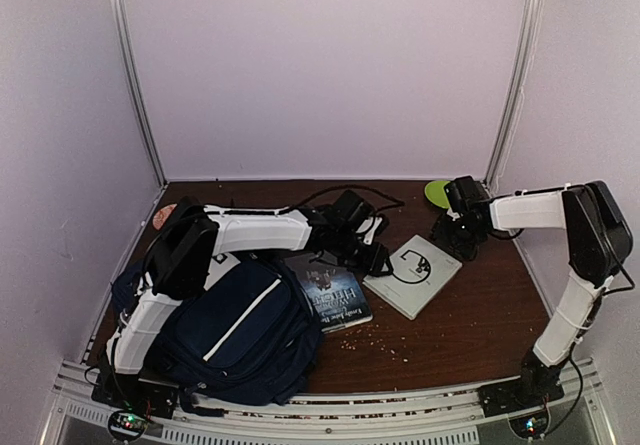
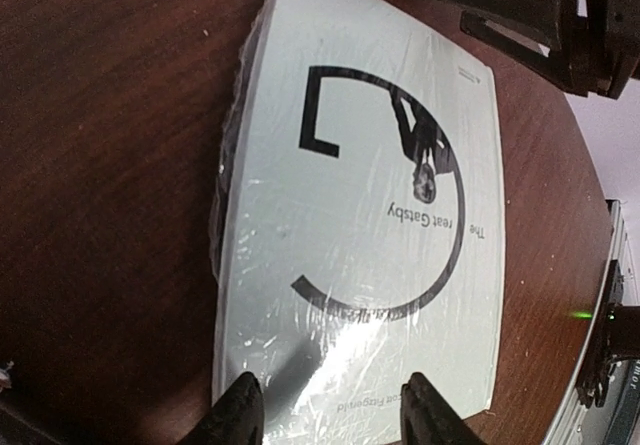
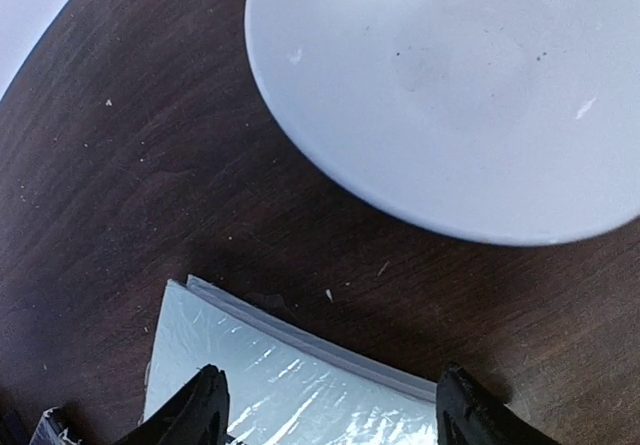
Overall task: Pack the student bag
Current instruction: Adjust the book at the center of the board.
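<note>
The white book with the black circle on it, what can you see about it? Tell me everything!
The white book is a thin paperback wrapped in shiny clear plastic. Its cover shows a broken black ring, a small figure and the words The Great Gatsby. It lies closed and flat, cover up, at a slant on the dark wooden table. The left tool is open over one short edge, the right tool open over a corner; I cannot tell if they touch it.
</note>
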You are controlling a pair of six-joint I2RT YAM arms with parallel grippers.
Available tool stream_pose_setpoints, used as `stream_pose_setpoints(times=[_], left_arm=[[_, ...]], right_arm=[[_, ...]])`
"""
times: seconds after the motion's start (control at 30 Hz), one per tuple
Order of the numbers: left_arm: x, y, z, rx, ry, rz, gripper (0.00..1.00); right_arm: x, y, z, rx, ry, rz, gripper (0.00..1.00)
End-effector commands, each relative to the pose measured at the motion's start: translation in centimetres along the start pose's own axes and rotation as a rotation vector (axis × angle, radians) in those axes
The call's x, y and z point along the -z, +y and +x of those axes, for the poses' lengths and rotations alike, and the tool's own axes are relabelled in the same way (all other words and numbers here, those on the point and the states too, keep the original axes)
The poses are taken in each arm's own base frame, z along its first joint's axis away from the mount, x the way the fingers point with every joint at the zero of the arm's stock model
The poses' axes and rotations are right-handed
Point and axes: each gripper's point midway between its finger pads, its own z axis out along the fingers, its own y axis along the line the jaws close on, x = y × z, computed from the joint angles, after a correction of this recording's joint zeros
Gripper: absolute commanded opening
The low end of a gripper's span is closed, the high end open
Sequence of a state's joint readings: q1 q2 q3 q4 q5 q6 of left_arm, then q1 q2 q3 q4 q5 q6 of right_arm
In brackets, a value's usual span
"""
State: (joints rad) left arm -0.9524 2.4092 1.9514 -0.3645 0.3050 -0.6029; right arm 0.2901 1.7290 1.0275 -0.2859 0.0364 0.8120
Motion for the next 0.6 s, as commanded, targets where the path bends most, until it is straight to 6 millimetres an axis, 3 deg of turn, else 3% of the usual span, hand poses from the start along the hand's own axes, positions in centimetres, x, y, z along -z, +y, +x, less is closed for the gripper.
stream_pose_setpoints(times=[0.0,0.3,0.57], left_arm=[[-0.5,-0.8,-0.1,0.001,-0.010,0.077,0.79],[-1.8,-2.0,1.2,-0.005,0.056,0.167,0.69],[-0.6,-2.2,1.1,-0.003,0.030,0.144,0.66]], right_arm=[[-1.1,-0.6,1.9,0.029,0.132,0.058,0.70],[-0.4,-1.7,3.9,0.020,0.179,0.046,0.68],[1.8,-3.0,8.5,0.016,0.239,-0.013,0.66]])
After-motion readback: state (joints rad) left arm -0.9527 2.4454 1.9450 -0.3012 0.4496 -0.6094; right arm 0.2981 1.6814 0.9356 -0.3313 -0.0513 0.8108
